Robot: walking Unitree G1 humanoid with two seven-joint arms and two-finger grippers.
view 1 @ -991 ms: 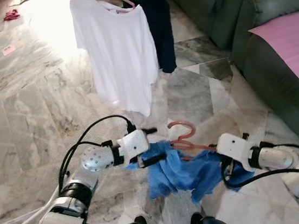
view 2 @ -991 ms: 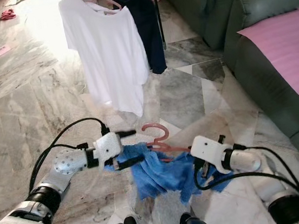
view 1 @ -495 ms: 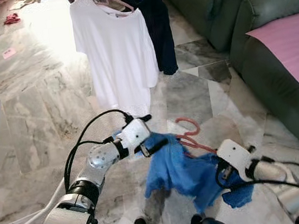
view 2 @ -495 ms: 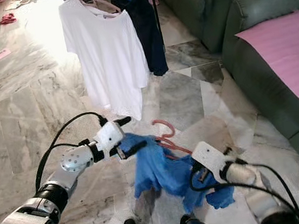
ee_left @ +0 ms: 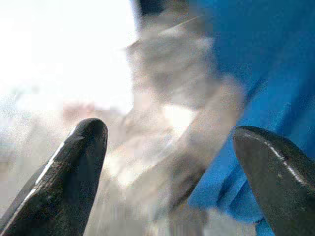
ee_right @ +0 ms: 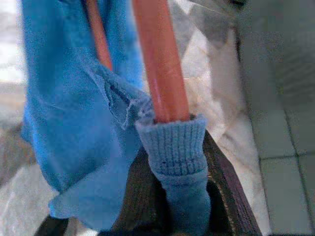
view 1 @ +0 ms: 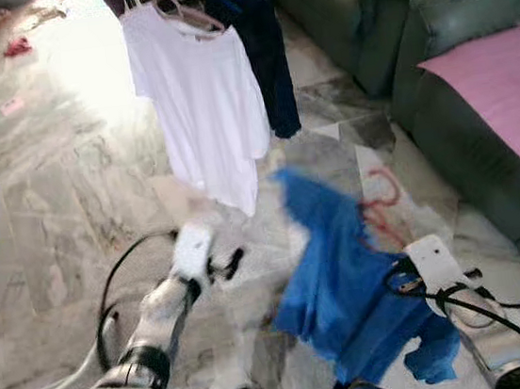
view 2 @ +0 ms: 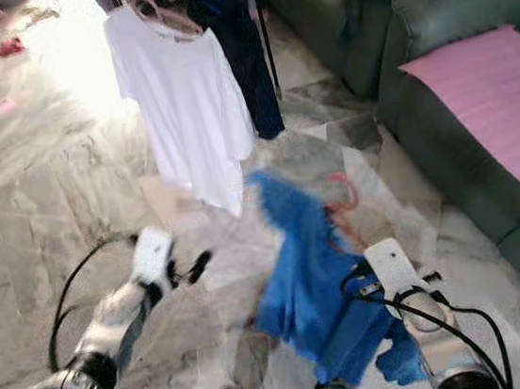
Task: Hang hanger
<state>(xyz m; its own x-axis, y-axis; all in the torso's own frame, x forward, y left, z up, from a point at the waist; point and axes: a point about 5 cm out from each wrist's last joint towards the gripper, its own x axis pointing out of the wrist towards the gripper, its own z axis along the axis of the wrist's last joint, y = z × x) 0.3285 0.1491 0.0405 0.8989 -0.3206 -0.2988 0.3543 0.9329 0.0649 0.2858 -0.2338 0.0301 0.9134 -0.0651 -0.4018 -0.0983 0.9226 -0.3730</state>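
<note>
Blue shirt on its pink hanger, below the white T-shirt

Our right gripper (ee_right: 170,196) is clamping the pink hanger (ee_right: 160,64) and blue shirt (view 1: 342,279), seemingly lifted off the floor; our left gripper (ee_left: 170,162) is hanging apart beside it.

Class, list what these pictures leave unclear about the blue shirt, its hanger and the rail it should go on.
- Pink hanger: head views blur it, and the blue shirt covers its arms.
- Clothes rail: cut off by the top edge above the white shirt.
- Right gripper: fingertips buried under a blue cuff in the right wrist view.
- Left gripper: open, surroundings smeared.
</note>
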